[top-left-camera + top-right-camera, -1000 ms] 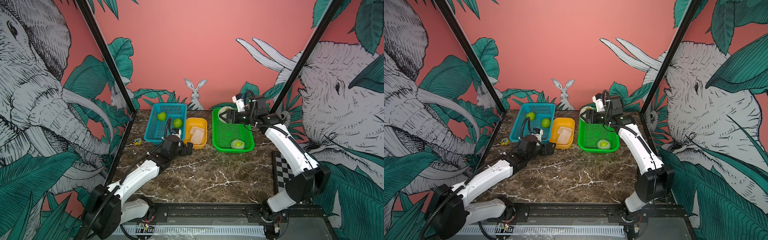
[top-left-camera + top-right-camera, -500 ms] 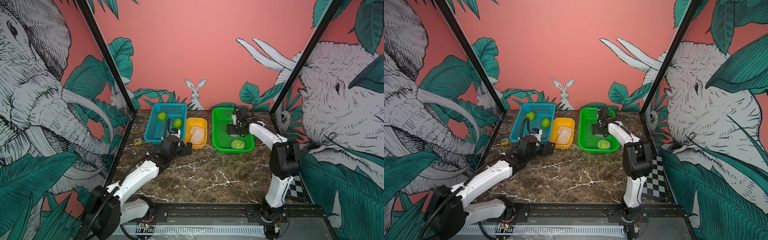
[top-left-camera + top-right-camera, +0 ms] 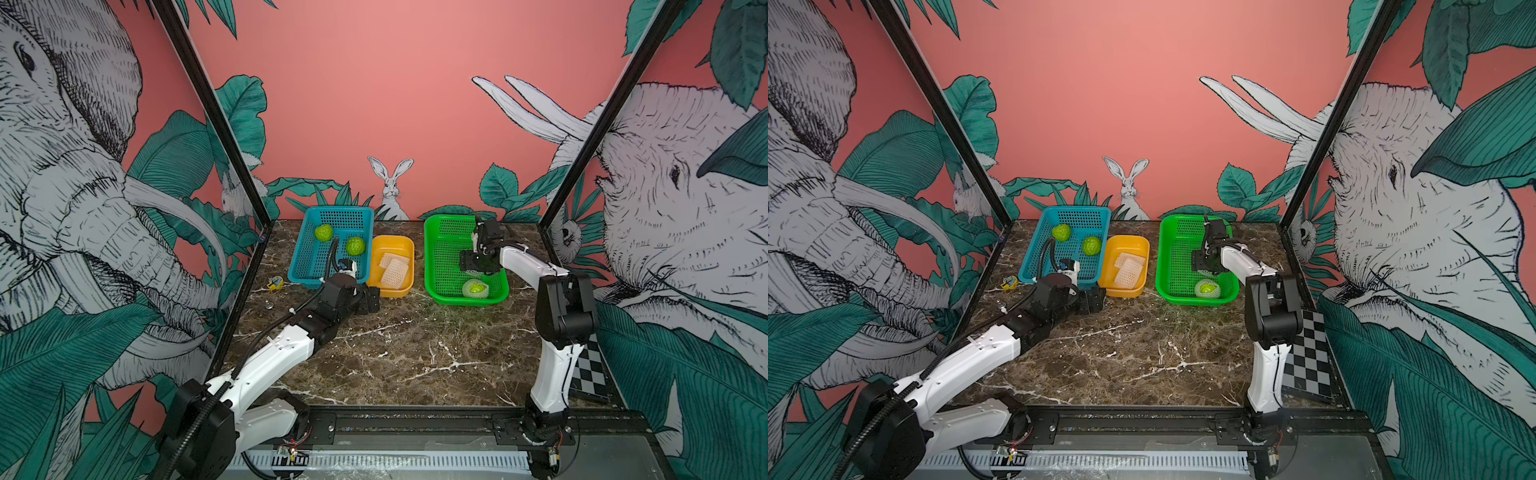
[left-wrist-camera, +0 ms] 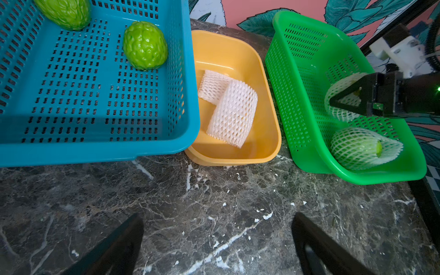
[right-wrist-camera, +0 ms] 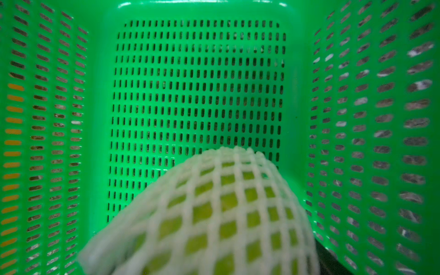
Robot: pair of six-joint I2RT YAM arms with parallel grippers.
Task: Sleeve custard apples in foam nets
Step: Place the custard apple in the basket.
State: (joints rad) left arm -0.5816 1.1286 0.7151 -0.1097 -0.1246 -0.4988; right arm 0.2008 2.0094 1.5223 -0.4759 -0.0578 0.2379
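In the green basket (image 3: pixel 444 257), netted custard apple (image 5: pixel 226 209) within right end effector (image 3: pixel 473 268)

A dark marble table (image 3: pixel 407 349) carried a blue basket (image 3: pixel 309 283), yellow tub (image 3: pixel 395 293) and green basket (image 3: pixel 465 300) along its far side, a small yellow object (image 3: pixel 275 283) lying just beside the blue basket.

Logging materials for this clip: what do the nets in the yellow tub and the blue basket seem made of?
Foam nets: probably soft expanded foam, matte off-white; the diamond mesh lies limp and bent. Blue basket: likely rigid moulded plastic, faintly glossy, with rows of slots.
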